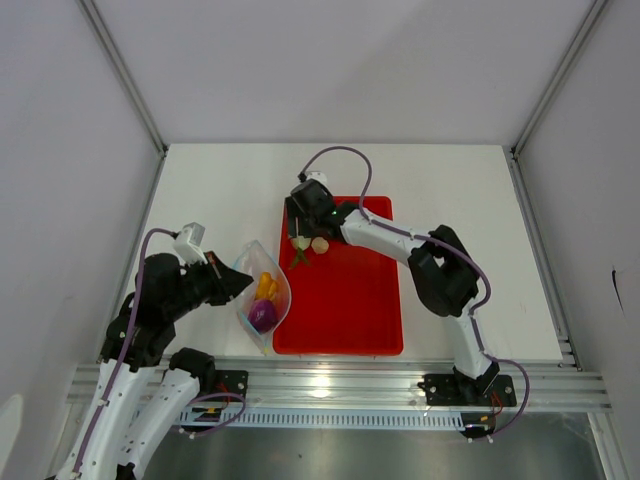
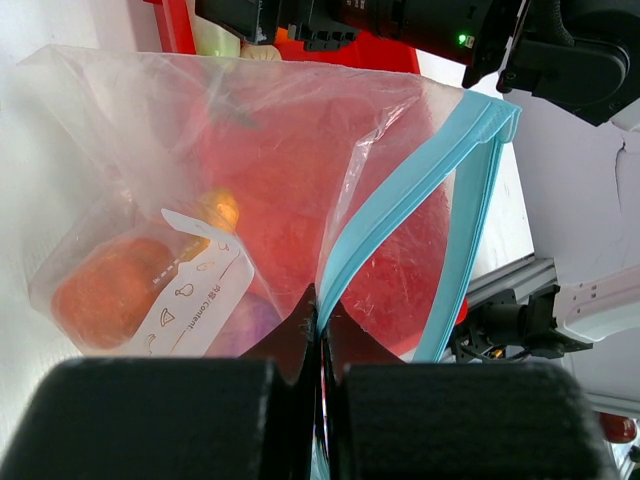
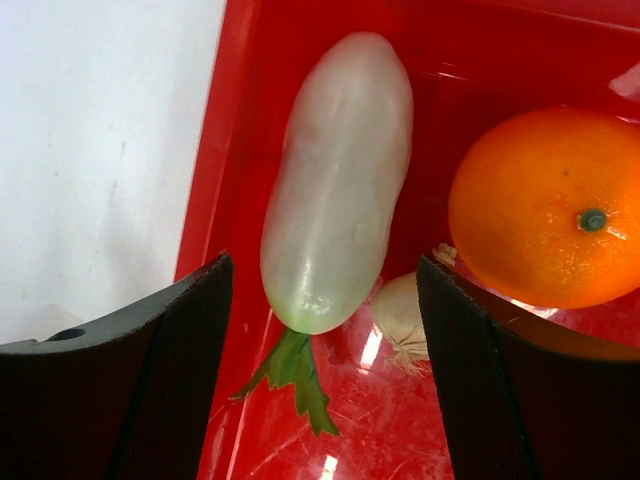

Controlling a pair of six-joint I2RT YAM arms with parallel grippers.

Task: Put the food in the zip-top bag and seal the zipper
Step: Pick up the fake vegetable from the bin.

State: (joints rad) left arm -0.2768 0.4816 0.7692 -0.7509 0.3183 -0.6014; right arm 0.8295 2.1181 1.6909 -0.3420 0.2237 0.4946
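The left gripper [image 2: 320,335] is clamped tight on the left side of the zip-top bag [image 1: 266,298], its two black fingers [image 2: 160,420] pressed together over the blue zipper [image 2: 400,205] where the two strips meet. From that pinch the strips spread apart, so the bag's mouth gapes toward the red tray [image 1: 345,315]. The left arm reaches in from the table's [image 1: 220,190] left side, forearm low and angled right, holding the bag just beside the tray's left rim.

Inside the clear plastic lie the purple onion [image 1: 263,316], a yellow piece that looks like the ginger [image 1: 265,285] and, in the left wrist view, an orange shape [image 2: 105,290] at the bag's bottom corner, blurred by the film, beside a white printed label [image 2: 195,295].

The right gripper [image 3: 322,290] is spread wide and grips nothing. Its fingers [image 3: 150,370] straddle the stem end of the white radish [image 3: 340,170], with tray floor visible on either side. The radish lies along the tray's left wall, green stem pointing toward the camera. The garlic [image 3: 405,315] sits just beside it, close to the right finger, and the orange [image 3: 540,210] rests farther right, touching the garlic. The right arm stretches from its base up and left, elbow bent over the tray's right edge, wrist tipped down at the far left corner.
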